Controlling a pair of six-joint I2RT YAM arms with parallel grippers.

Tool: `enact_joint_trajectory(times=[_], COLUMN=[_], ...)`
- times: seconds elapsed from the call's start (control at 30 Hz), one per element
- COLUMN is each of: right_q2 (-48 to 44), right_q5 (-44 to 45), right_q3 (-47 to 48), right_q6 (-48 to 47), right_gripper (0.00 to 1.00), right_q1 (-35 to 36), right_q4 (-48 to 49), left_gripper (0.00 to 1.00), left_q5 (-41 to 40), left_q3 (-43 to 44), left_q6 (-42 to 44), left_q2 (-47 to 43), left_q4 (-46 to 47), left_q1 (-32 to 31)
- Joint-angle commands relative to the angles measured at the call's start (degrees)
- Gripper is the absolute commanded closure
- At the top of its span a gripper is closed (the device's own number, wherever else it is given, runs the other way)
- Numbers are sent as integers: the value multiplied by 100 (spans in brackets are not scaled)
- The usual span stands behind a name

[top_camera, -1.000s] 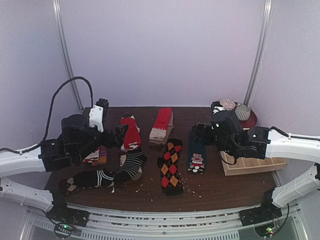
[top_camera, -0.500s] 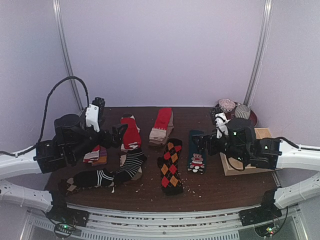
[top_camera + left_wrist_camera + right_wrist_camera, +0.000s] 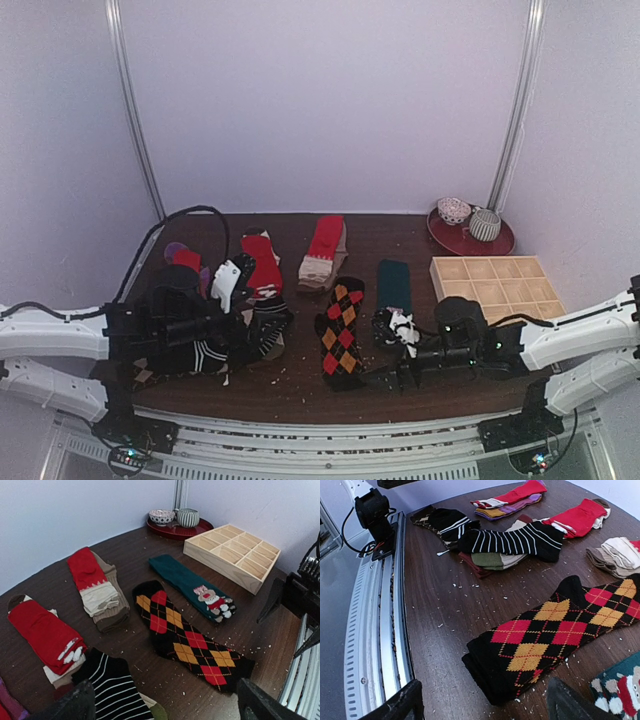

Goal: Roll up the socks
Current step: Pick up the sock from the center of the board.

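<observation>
Within the last second both arms have dropped from a raised pose above the table [image 3: 400, 232] to a lower one near its front edge, and nothing on the table has moved with them. The right arm, which was hanging in front of the wooden tray [image 3: 495, 290], has come down and forward, so the tray now shows in full. The right fingers [image 3: 395, 705] are spread wide and hold nothing. They sit about a hand's width above the tabletop, facing the near end of the argyle sock [image 3: 342, 335], which lies flat and straight beside the teal sock [image 3: 200, 587] with the monkey on it. The left fingers [image 3: 75, 705] are likewise released and empty, well above the striped sock [image 3: 265, 325] and looking across at the argyle sock from the other side. The red sock [image 3: 263, 265] and the red-and-beige sock [image 3: 322, 252] lie flat farther back, untouched. The red plate [image 3: 440, 235] with its 2 bowls stands in the far right corner. The drop probably marks the end of the approach: the 2 arms now frame the argyle sock, and rolling it from its near end looks like the step about to begin. No sock is rolled yet, so the task is at its start.
</observation>
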Motion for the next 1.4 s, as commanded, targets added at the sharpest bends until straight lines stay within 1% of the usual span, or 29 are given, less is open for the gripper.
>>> enact_joint_trajectory(times=[0.0,0.17,0.33,0.8,0.97,1.17,1.2,1.27,1.3,1.33,1.37], right_q2=[458,1110,1535,2338,2529,2760,2804,2898,2934,2957,2981], right_q5=[-447,-55,105,335,306,211,194,134,119,107,59], right_q3=[-35,329,485,783,846,946,966,1052,1102,1166,1229], right_q6=[-312,-944,-1388,-1845,-1840,-1734,-1705,-1620,-1567,-1489,-1400], right_gripper=[17,21,24,30,35,42,45,56,67,76,81], right_q1=[107,367,413,371,231,160,156,147,147,140,120], right_q4=[752,348,348,589,544,169,141,-8,-88,-199,-341], left_gripper=[2,2,2,2,2,2,2,3,4,5,7], left_q5=[424,477,579,560,633,729,753,850,902,977,1057], left_q3=[-154,-380,-640,-817,-798,-821,-844,-892,-912,-931,-950], left_q6=[-84,-139,-182,-242,-219,-160,-151,-102,-84,-62,-29], left_q2=[203,365,440,611,628,526,507,471,466,472,485], left_q4=[619,874,1161,1261,1249,1248,1280,1350,1390,1438,1486], left_q1=[2,2,2,1,2,2,2,2,2,2,2])
